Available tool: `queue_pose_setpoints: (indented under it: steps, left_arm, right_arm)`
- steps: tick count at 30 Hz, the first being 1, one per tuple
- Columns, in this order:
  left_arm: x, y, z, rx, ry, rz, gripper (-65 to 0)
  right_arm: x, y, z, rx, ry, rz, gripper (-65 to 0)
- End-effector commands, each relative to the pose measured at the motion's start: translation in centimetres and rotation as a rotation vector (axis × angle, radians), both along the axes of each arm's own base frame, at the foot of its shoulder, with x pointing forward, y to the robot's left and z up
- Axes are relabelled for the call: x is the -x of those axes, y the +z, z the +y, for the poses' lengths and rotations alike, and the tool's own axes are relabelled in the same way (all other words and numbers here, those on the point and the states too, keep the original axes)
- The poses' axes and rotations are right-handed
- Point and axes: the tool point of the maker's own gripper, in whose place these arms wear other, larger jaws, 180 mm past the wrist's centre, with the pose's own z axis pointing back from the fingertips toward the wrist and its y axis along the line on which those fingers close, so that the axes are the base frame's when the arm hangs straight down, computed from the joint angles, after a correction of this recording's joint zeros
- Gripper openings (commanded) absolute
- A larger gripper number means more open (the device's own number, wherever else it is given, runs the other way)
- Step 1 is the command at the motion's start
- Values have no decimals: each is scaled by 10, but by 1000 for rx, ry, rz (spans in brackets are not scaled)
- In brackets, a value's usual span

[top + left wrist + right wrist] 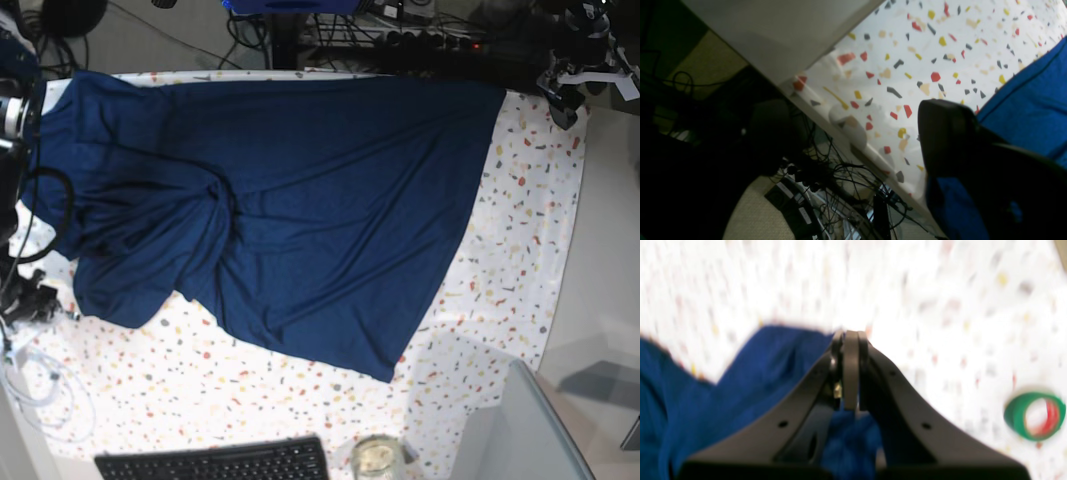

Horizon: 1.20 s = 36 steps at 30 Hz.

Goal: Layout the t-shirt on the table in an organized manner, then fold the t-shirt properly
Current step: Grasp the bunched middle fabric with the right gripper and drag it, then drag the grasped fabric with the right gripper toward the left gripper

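The dark navy t-shirt lies spread across the speckled table, bunched into folds towards the left. My right gripper is shut, its tips at the edge of the t-shirt. The blurred right wrist view does not show whether cloth is pinched. In the base view both arms show, the right at the left edge over the shirt, the left at the top right. My left gripper hovers open by the shirt's far right corner. One dark finger stands over the t-shirt near the table edge.
A green and red tape roll lies on the table right of my right gripper. A black keyboard and a glass jar sit at the front edge. White cables lie front left. A plain grey surface adjoins front right.
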Motion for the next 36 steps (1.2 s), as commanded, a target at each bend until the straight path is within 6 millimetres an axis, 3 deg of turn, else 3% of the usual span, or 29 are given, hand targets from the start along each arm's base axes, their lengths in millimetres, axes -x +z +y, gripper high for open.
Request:
queue_pose_setpoints:
  steps: [1,4,7,9,11,14,18,25,27,30,31,36]
  left_arm:
    - [-3,9,7,-24,-3,-27,-71]
    - [-4,9,8,-24,-2,-28,-71]
    - [-4,9,8,-25,-3,-30,-71]
    - [-4,9,8,-25,-3,-30,-71]
    - [-4,9,8,-25,-3,-30,-71]
    - [-4,9,8,-25,-3,-30,-71]
    - [-4,9,8,-25,-3,-30,-71]
    - [-4,9,8,-24,-2,-30,-71]
    - [-4,9,8,-24,-2,-30,-71]
    - [-4,9,8,-24,-2,-30,-71]
    - [-5,9,8,-25,-3,-30,-71]
    - [-5,9,8,-25,-3,-30,-71]
  right_arm:
    - [-10,18,20,-15,48,-55,-644]
    - [15,32,86,14,238,-133,-554]
    - [45,52,156,53,427,-205,-347]
    - [69,49,198,40,514,-198,-198]
    - [85,38,223,19,541,-167,-153]
    - [98,15,238,8,543,-104,-203]
    - [103,-7,239,5,511,-69,-273]
    - [100,-24,240,-4,492,-23,-293]
    - [100,-24,240,-4,494,-22,-381]
    - [96,-22,241,-4,496,-30,-617]
    - [96,-21,240,-3,493,-31,-650]
    - [94,-19,239,-3,488,-37,-650]
